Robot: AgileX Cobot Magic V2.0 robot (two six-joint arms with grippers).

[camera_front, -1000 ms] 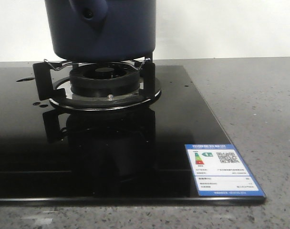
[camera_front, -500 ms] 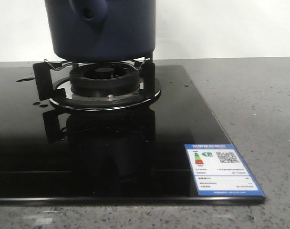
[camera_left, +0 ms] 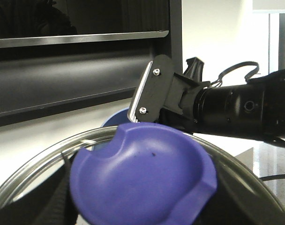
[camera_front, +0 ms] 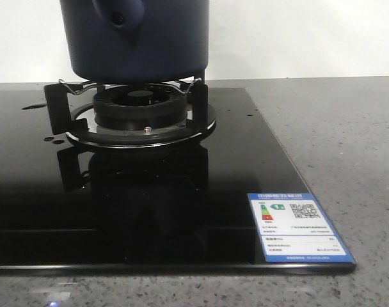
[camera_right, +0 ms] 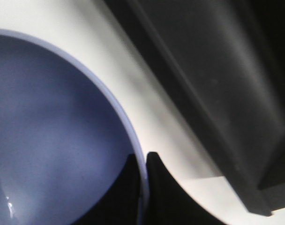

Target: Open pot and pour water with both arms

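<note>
Pot [camera_front: 137, 38], dark navy and straight-sided, over the burner [camera_front: 140, 105] at the rear of the black glass cooktop [camera_front: 118, 204]; top edge cut off in the front view. Base level with the tips of the wire pot support [camera_front: 66, 89]; resting or just clear, cannot tell. Rounded side knob [camera_front: 119, 16] with its small hole facing the front camera, toward the left. Blue-and-white energy label [camera_front: 300, 227] stuck on the near right corner of the cooktop, grey speckled counter [camera_front: 348, 147] to the right and in front. Right gripper [camera_right: 145, 187] closed on the pot wall: one finger inside, one outside, the pale rim [camera_right: 109, 101] pinched between them, blue interior [camera_right: 48, 140] filling that side of the right wrist view. From the left wrist camera, right arm [camera_left: 245, 110] reaching in from the side, fingertip plate down at a sliver of blue pot edge behind. Left gripper [camera_left: 142, 206] closed on the blue lid handle [camera_left: 142, 173], dark fingers [camera_left: 53, 197] pressed against either side of it. Glass lid [camera_left: 34, 164] with metal rim held close under the left wrist camera, tilted, nearer to it than the pot edge.
</note>
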